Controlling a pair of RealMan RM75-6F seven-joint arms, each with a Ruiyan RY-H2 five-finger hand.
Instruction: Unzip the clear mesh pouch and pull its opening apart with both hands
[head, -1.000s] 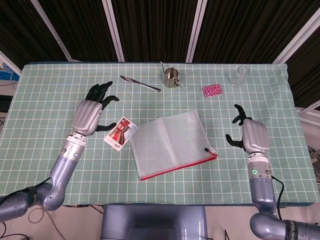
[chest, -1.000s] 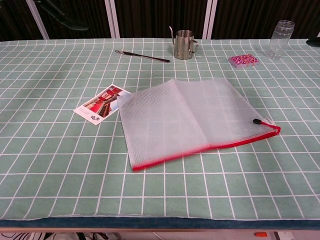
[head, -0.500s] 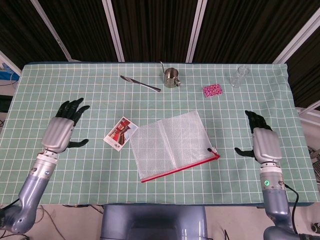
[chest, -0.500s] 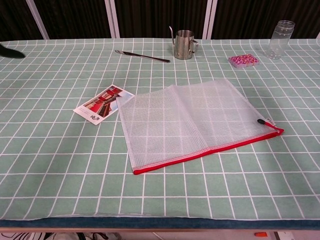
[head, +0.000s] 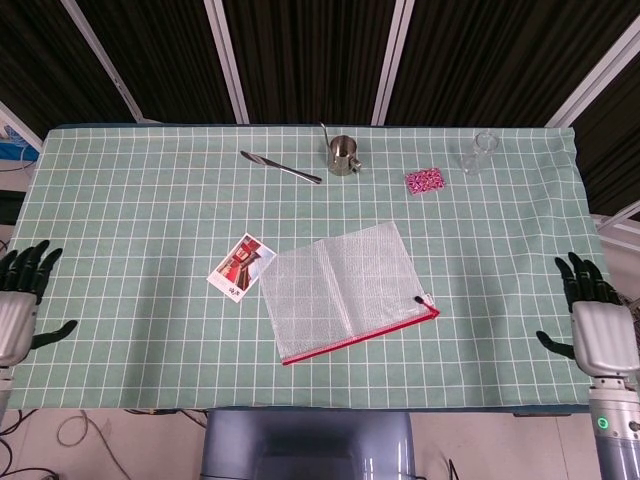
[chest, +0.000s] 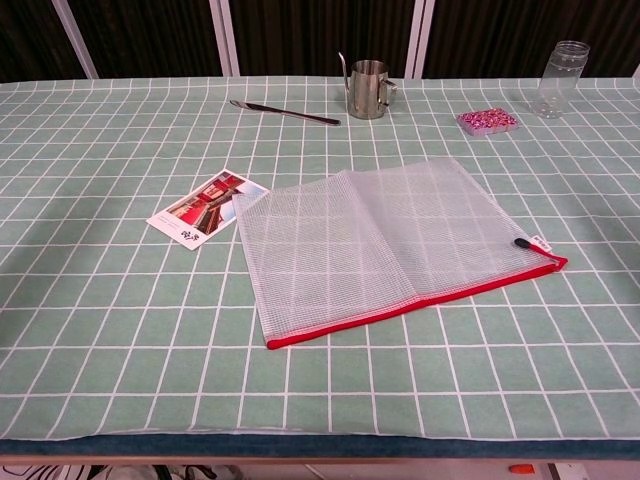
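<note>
The clear mesh pouch (head: 341, 291) (chest: 380, 245) lies flat on the green checked cloth, its red zipper edge toward the table's front. A small black zipper pull (head: 417, 298) (chest: 520, 242) sits at the pouch's right end, beside a white tag. My left hand (head: 18, 305) hangs at the far left edge of the head view, fingers spread, holding nothing. At the far right edge my right hand (head: 596, 325) is also spread and empty. Both hands are far from the pouch. The chest view shows neither hand.
A red picture card (head: 241, 266) (chest: 207, 207) touches the pouch's left corner. Along the back stand a steel pitcher (head: 343, 154) (chest: 368, 88), a knife (head: 280, 167) (chest: 284, 111), a pink sponge (head: 424, 180) (chest: 487, 121) and a clear glass jar (head: 479, 152) (chest: 560, 65).
Both hands have drawn outward and back toward the table's front corners, away from the pouch. The pouch has settled flat; the card and other objects have not moved.
</note>
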